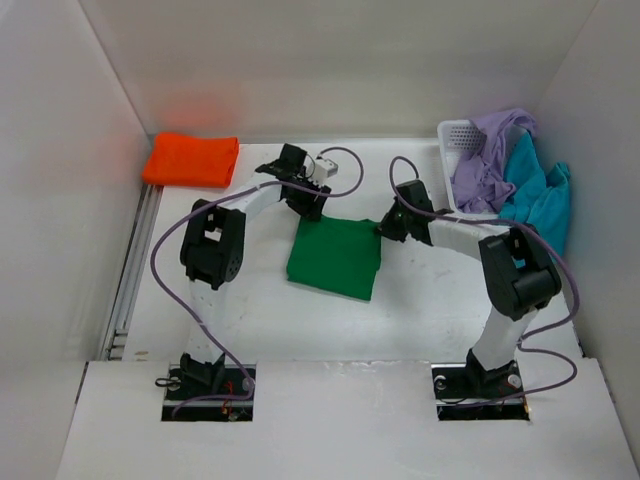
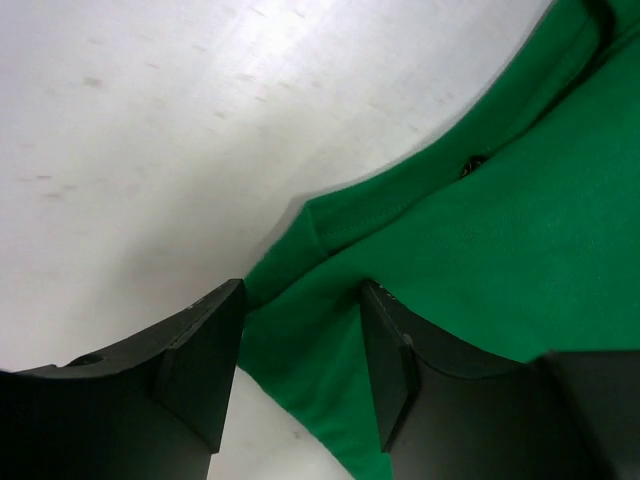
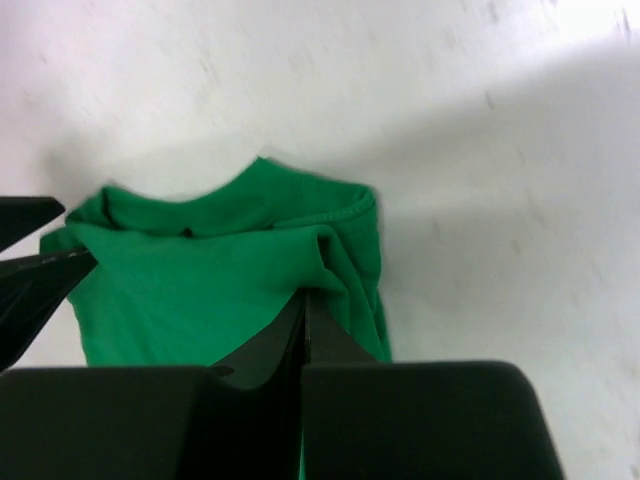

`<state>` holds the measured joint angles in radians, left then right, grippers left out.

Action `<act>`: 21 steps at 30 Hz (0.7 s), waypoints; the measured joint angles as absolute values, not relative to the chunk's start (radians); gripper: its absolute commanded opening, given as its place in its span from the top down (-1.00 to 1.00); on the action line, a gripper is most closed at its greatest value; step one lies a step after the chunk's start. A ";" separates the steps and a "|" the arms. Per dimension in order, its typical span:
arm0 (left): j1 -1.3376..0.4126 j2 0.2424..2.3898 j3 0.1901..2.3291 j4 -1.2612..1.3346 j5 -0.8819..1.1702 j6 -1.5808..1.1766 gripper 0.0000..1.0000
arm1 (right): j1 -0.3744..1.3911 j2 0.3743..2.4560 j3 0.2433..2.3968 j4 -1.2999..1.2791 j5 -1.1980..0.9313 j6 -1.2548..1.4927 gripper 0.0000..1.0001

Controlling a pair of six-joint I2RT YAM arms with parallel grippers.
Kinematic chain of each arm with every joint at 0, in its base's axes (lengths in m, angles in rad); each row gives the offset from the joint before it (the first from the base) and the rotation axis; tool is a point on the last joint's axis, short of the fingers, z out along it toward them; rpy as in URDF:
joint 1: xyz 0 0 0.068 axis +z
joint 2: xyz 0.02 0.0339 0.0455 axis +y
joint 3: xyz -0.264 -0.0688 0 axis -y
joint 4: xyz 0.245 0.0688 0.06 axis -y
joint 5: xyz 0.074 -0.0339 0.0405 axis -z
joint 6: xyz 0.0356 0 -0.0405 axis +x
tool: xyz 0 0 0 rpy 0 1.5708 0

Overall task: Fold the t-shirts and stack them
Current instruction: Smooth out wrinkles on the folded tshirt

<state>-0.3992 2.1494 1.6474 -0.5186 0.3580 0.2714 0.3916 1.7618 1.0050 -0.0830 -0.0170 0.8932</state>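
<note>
No writing, label, brand, number or sign can be read in any of the three views; nothing legible shows on any surface.

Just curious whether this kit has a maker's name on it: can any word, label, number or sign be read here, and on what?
None can be read. The green shirt, orange shirt, purple shirt, teal shirt and basket look plain, no print or tag showing. The left arm and right arm show no legible marking.

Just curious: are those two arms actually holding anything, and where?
The right gripper pinches the green t-shirt at its far right corner. The left gripper straddles the far left corner, jaws apart, holding nothing.
</note>
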 measured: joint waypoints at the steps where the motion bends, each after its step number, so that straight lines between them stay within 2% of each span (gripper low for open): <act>1: -0.395 2.149 1.658 -0.513 0.346 0.265 0.00 | 0.385 1.781 1.031 -0.080 -0.020 0.886 1.00; 4: -0.380 2.148 1.681 -0.490 0.321 0.242 -0.08 | 0.366 1.823 1.089 -0.078 -0.035 0.857 0.97; 6: -0.370 2.137 1.681 -0.483 0.313 0.224 -0.15 | 0.360 1.826 1.103 -0.079 -0.045 0.833 0.84; 10: -0.353 2.035 1.626 -0.467 0.308 0.190 -0.29 | 0.356 1.781 1.105 -0.099 -0.049 0.789 0.32; 12: -0.347 1.938 1.582 -0.461 0.310 0.177 -0.32 | 0.357 1.722 1.095 -0.119 -0.045 0.775 0.16; 13: -0.347 1.896 1.566 -0.459 0.311 0.172 -0.36 | 0.359 1.684 1.087 -0.130 -0.043 0.769 -0.02; 14: -0.345 1.802 1.552 -0.454 0.315 0.163 -0.36 | 0.361 1.610 1.079 -0.147 -0.039 0.761 -0.03; 16: -0.345 1.767 1.529 -0.435 0.326 0.153 -0.34 | 0.373 1.578 1.061 -0.149 -0.032 0.761 -0.08; 21: -0.335 1.831 1.438 -0.480 0.369 0.124 -0.33 | 0.434 1.577 0.960 -0.194 -0.032 0.780 -0.11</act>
